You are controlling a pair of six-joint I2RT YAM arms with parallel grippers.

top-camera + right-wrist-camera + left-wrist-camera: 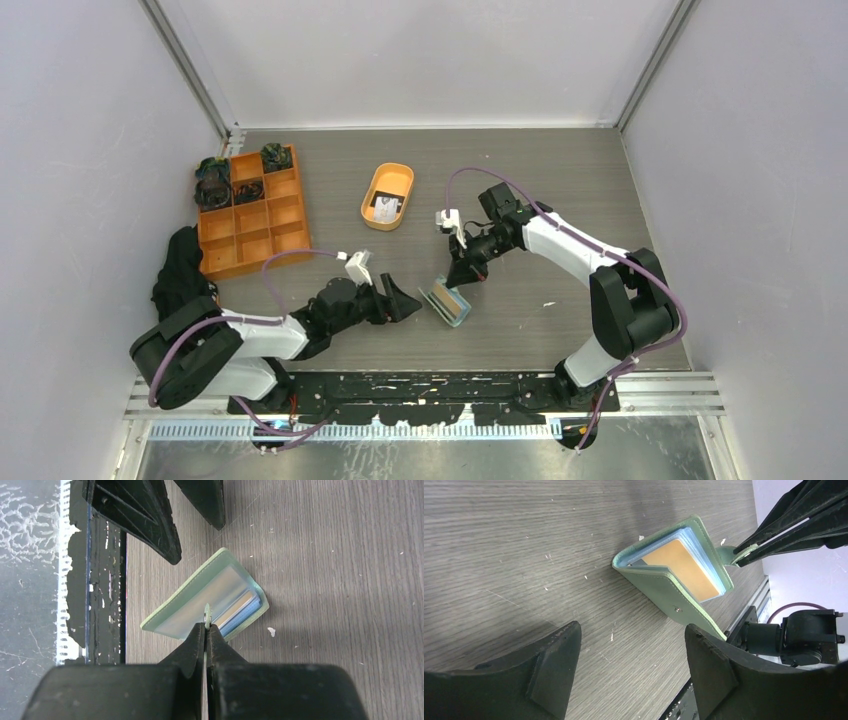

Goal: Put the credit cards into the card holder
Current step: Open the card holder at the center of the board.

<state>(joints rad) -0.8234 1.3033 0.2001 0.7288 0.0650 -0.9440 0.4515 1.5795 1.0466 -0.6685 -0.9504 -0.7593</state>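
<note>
Beside left hand [407, 301], card holder [448, 304]

Laboratory robot cell: plain white walls [90, 150] on aluminium posts [190, 70] enclose a grey table [560, 170]; a black plate [430, 385] anchors the left arm [260, 338] and right arm [570, 245].

**Left arm** [250, 335]: yours lies low and folded near its base, forearm stretched forward and to the right.

**Left fingers** [556, 665]: you have them spread wide with nothing between them. The card holder [674, 580] sits just ahead of their tips, untouched.

**Right arm** [600, 270]: yours stands with elbow raised, forearm sloping down and to the left.

**Right fingers** [195, 650]: you have them pressed together, pinching the card holder's snap tab at their very tips. The holder's body lies just beyond them.

**Both pairs:** tips face each other, near but apart.
</note>
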